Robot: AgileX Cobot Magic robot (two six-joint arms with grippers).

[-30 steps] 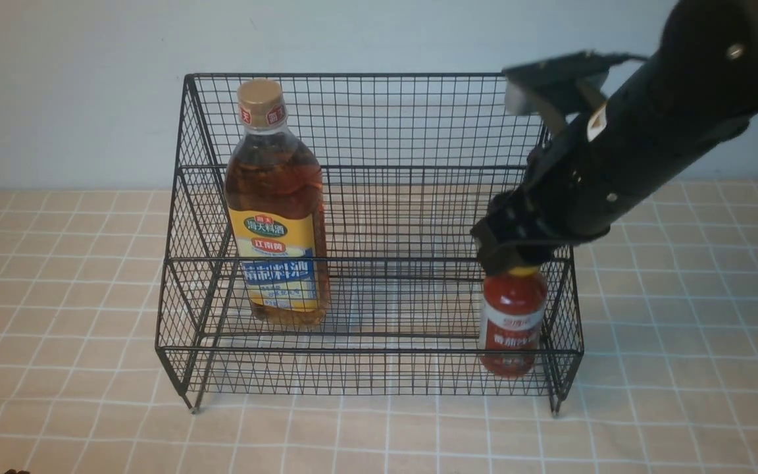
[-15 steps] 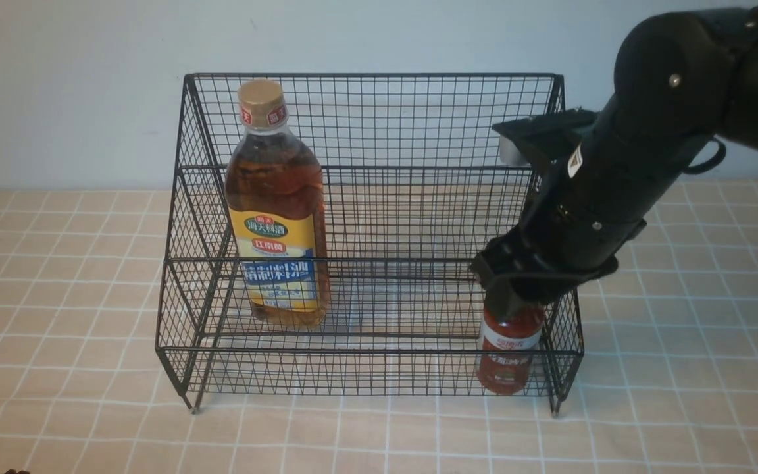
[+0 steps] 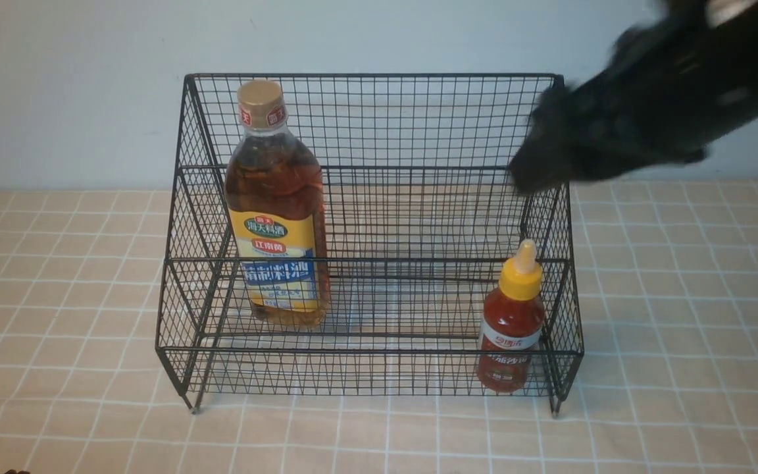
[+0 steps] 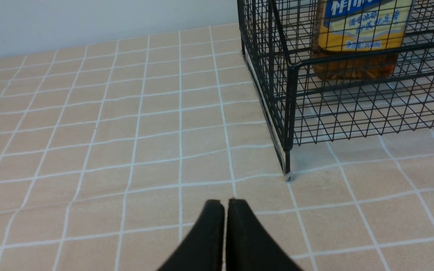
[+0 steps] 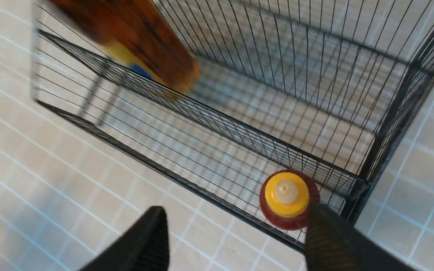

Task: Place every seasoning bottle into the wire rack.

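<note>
Red sauce bottle [image 3: 512, 329] stands in rack [image 3: 379, 118]; right pincer [image 5: 236, 233] released, above it.

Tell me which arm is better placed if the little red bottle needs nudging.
Right. Its open claw hangs just above the red bottle; the left claw sits shut, low, outside the rack's near left corner.

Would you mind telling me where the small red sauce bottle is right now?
In the front view the small red sauce bottle stands upright in the wire rack's lower front tier, at its right end, far from the tall amber bottle.
</note>
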